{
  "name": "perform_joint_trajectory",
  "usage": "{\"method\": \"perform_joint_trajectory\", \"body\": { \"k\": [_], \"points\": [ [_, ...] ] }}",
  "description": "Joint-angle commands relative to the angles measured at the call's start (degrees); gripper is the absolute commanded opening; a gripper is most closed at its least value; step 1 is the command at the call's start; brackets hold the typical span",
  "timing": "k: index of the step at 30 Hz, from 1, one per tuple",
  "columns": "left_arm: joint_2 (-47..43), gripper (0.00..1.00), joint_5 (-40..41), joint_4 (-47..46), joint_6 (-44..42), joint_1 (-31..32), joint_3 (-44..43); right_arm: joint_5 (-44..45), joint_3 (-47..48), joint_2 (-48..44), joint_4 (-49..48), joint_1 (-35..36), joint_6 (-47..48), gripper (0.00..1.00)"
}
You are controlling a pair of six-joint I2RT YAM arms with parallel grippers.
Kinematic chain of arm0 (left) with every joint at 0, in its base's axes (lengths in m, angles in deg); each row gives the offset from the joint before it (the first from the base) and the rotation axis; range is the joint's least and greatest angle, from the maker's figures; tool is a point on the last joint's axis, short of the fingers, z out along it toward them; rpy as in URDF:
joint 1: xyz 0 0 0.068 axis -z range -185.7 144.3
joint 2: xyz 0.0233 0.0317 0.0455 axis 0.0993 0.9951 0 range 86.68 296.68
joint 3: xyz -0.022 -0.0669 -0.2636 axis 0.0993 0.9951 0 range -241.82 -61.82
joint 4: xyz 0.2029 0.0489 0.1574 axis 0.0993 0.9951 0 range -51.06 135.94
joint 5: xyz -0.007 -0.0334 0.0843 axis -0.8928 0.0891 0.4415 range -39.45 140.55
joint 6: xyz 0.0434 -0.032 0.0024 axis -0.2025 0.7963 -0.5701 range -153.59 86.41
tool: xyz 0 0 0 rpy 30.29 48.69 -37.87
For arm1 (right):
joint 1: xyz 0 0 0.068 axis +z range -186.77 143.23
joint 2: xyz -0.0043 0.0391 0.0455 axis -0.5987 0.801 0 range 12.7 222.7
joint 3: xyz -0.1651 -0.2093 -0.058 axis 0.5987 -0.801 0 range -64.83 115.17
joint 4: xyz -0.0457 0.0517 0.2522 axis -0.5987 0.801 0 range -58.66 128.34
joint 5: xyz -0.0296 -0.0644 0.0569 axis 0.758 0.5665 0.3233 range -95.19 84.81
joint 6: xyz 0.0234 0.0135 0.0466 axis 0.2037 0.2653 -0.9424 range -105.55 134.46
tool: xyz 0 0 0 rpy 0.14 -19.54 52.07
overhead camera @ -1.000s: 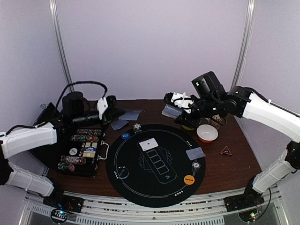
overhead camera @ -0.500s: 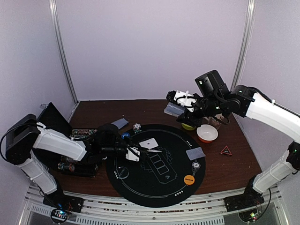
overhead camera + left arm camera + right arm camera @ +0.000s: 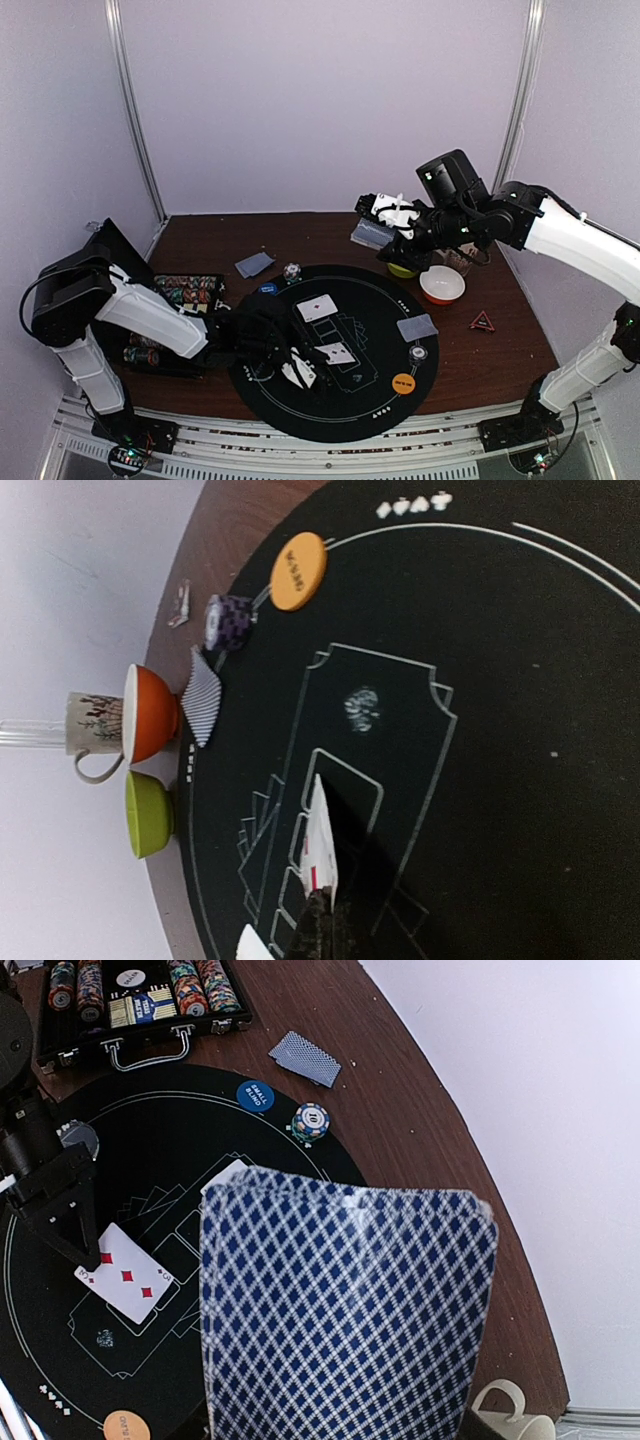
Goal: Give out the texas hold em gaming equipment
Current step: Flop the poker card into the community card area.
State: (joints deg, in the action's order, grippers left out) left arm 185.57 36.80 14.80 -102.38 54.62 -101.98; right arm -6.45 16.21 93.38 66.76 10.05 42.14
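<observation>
1. The closed gripper (image 3: 316,912) pinches the near edge of a red-pipped card (image 3: 321,842) over the black mat (image 3: 500,730).
2. Left of it, slightly ahead, is a green bowl (image 3: 148,815), then an orange bowl (image 3: 152,713) with a mug (image 3: 93,728) just beside.
3. Farther ahead are a striped card (image 3: 203,696), a purple chip stack (image 3: 227,622) and an orange disc (image 3: 298,571).

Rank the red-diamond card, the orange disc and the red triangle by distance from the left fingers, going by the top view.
1. red-diamond card: at the left fingers, middle of the mat.
2. orange disc: near right edge of the mat.
3. red triangle: off the mat, far right.
</observation>
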Motion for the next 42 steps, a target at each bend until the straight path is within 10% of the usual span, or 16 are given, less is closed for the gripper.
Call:
{"method": "perform_joint_trajectory", "body": {
  "k": [1,42],
  "points": [
    [1.70,0.00,2.09,7.98,-2.24,0.68,-1.35,0.24,-0.53,-1.16,-0.55,-0.41,-0.55,0.50],
    [13.77,0.05,7.81,8.97,-18.30,-7.23,-10.85,0.16,-0.46,-1.55,-0.20,-0.46,-0.52,0.50]
  ]
}}
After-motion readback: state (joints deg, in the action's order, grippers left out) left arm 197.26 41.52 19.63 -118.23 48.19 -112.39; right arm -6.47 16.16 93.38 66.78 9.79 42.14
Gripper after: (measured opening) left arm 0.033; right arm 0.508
